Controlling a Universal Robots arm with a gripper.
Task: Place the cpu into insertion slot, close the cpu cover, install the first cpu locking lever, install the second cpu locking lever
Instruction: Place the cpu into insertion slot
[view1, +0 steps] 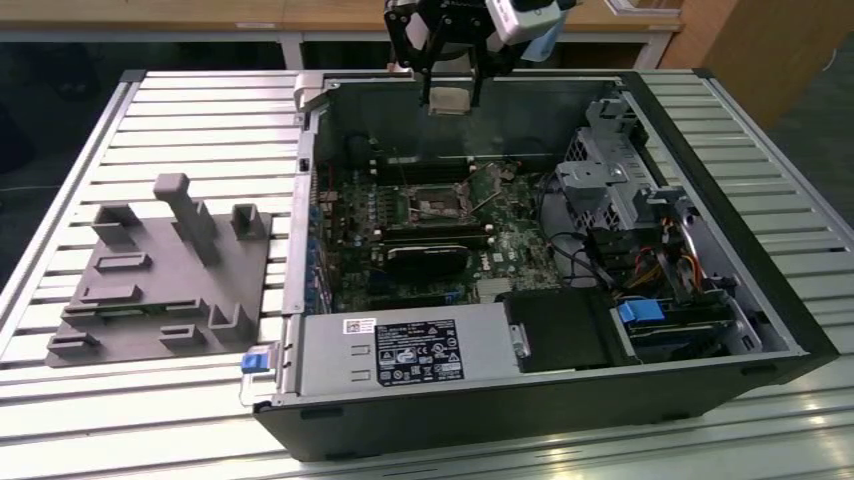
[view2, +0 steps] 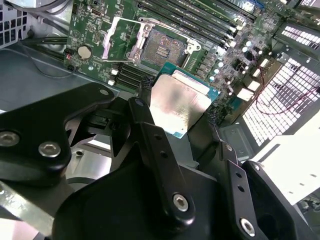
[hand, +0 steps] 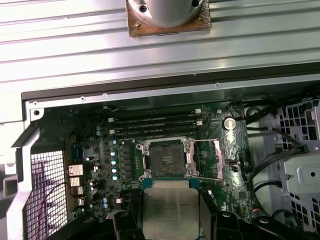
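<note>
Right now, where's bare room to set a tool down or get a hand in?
Free: table slats on the far and near sides of the grey fixture block. Crowded: the computer case, cables beside its drive cage, gripper holding the cpu above.

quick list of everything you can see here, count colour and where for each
computer case: one, black, open, lying on the table
table: one, silvery, slatted, under everything
fixture block: one, grey, on the table, at the exterior view's left of the case
motherboard: one, green, inside the case
insertion slot: one, dark centre with silvery rim, on the motherboard, empty
cpu cover: one, silvery, flipped open beside the slot
memory slots: several, black, long, beside the slot
power supply: one, silvery with a label, at the case's near end in the exterior view
cpu: one, silver-grey top, held above the board, not in the slot
gripper: one, black, closed on the cpu
</note>
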